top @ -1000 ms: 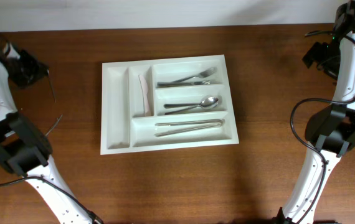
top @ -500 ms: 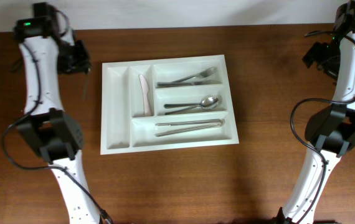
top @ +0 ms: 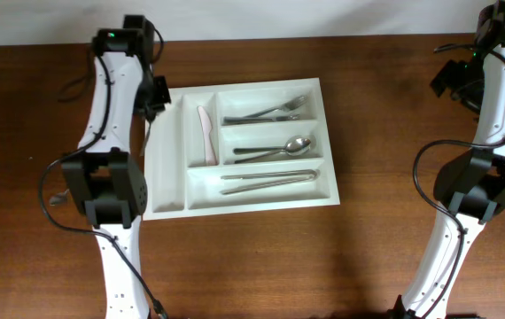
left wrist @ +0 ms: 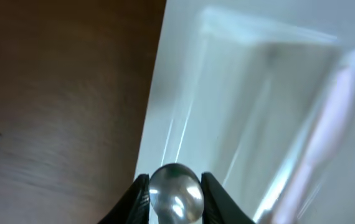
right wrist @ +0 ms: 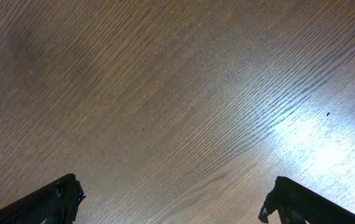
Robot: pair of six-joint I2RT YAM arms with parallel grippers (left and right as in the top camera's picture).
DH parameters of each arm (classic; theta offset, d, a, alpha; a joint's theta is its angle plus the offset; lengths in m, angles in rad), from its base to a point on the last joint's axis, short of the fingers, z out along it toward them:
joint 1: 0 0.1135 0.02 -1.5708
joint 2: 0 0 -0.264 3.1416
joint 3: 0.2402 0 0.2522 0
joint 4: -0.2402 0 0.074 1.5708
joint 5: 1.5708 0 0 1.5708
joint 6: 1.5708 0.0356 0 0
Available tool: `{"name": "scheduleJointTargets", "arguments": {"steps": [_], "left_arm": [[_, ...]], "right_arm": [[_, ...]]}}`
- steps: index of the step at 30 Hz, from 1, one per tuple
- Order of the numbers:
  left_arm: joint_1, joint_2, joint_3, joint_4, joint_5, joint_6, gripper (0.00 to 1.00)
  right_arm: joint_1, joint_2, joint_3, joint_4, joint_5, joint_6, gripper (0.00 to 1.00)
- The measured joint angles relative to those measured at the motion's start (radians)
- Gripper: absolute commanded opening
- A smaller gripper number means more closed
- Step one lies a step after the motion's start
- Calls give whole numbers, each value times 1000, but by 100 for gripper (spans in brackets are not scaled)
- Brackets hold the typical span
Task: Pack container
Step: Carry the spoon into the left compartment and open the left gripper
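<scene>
The container [top: 166,159] is a large white cutlery tray at the middle of the table. It fills the right side of the left wrist view, where its rim [left wrist: 165,93] runs beside bare wood. My left gripper [top: 152,99] hovers over the tray's far left corner. It [left wrist: 175,186] is shut on the bowl of a shiny metal spoon [left wrist: 176,194], which shows between the two dark fingertips. My right gripper [right wrist: 171,199] stands wide open over bare wood near the table's far right corner [top: 452,80], with nothing between its fingers.
In the tray lie forks [top: 266,111] in the far right compartment, a spoon [top: 275,148] in the middle one and long metal pieces [top: 270,180] in the near one. A pale pink knife [top: 205,133] lies in a narrow compartment. The leftmost narrow compartment [top: 166,142] holds nothing.
My left arm has swung from the table's far left edge rightward to the tray's far left corner, carrying the spoon. The right arm has not moved.
</scene>
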Motion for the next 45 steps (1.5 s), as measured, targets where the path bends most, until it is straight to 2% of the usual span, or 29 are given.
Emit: {"name": "scheduleJointTargets", "arguments": {"steps": [5,8,9,14,15,17,18,19,23,27,31,35,41,45], "left_arm": [[-2,0,-126,49,-5,-33,2],[-2,-6,-139,57,-4,-38,2],[-2,-7,-140,58,-5,-40,6],[-3,-8,-142,58,-2,-49,42],[-3,-8,-142,59,1,-47,46],[-3,-8,-144,60,13,-54,44],[-3,-8,-145,60,13,-55,38],[-4,-8,-145,59,12,-57,36],[-2,-8,-145,56,11,-55,38],[-2,-8,-145,57,16,-53,47],[3,-8,-117,38,29,-51,48],[43,-2,24,-22,42,-50,48],[158,-5,353,-162,43,-52,48],[216,-6,457,-233,29,-77,48]], "right_arm": [[0,0,0,0,0,0,99],[0,0,0,0,0,1,99],[0,0,0,0,0,0,99],[0,0,0,0,0,0,99],[0,0,0,0,0,0,99],[0,0,0,0,0,0,99],[0,0,0,0,0,0,99],[0,0,0,0,0,0,99],[0,0,0,0,0,0,99],[0,0,0,0,0,0,99],[0,0,0,0,0,0,99],[0,0,0,0,0,0,99],[0,0,0,0,0,0,99],[0,0,0,0,0,0,99]]}}
